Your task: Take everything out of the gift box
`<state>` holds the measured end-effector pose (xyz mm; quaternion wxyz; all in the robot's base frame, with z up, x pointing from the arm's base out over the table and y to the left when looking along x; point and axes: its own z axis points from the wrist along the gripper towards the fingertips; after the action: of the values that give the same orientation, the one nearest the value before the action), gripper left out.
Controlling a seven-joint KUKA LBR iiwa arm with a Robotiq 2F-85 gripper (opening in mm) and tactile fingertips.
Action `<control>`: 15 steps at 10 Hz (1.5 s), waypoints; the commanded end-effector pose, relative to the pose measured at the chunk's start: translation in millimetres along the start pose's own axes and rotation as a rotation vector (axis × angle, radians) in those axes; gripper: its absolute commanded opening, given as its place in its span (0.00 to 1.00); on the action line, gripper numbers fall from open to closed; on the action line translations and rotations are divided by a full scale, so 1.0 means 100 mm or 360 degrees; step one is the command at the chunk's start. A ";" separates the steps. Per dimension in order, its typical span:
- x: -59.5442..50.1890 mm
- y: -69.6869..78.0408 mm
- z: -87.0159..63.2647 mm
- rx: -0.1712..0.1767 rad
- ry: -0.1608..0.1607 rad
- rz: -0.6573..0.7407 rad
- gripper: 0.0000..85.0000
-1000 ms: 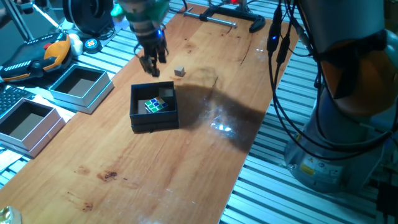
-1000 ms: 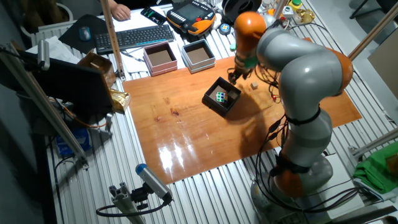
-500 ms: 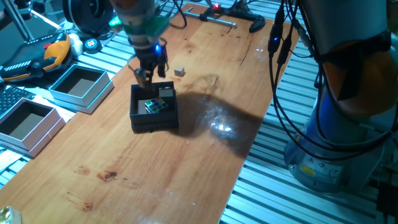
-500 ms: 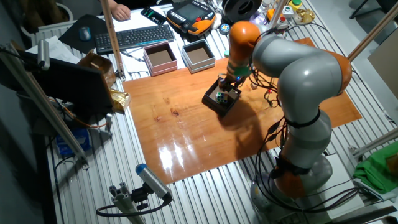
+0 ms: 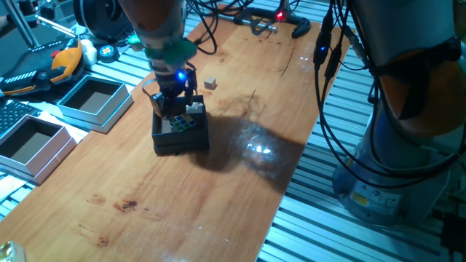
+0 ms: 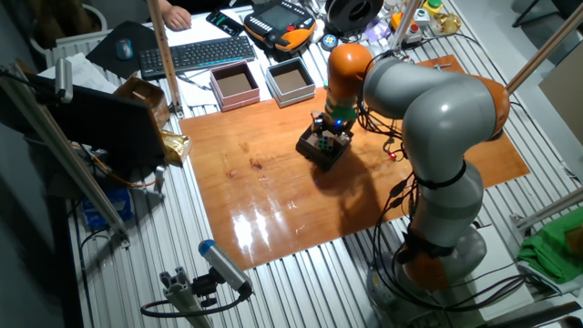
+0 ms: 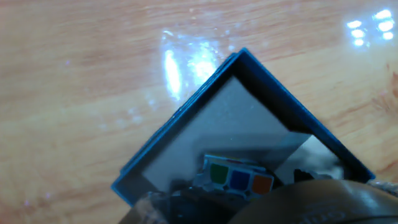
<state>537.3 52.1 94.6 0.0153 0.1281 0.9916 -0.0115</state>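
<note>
The small black gift box stands on the wooden table; it also shows in the other fixed view and the hand view. The puzzle cube lies inside it; the hand view shows its green, blue and orange squares. My gripper is above the box with its fingers spread on either side of the cube, not closed on it. A small pale grey block lies on the table just beyond the box, outside it. My arm hides much of the box's inside.
Two larger light-blue boxes with brown insides stand off the table's left edge. A clamp lies at the far end of the table. The robot's base and cables stand to the right.
My gripper moved from above the table behind the box toward the box and down above it, over the puzzle cube. The cube and the grey block have not moved.
</note>
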 end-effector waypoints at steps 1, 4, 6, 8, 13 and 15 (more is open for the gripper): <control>0.02 0.00 0.02 0.0003 -0.0004 0.0134 0.83; 0.06 0.02 0.09 -0.0045 0.0001 0.0172 0.84; 0.07 0.03 0.09 -0.0043 -0.0003 0.0162 0.84; 0.07 0.03 0.09 -0.0042 0.0000 0.0155 0.84; 0.14 0.03 0.13 -0.0061 -0.0002 0.0153 0.84; 0.13 0.03 0.14 -0.0078 -0.0022 0.0166 0.82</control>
<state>525.6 57.8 79.4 0.0258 0.1791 0.9834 0.0118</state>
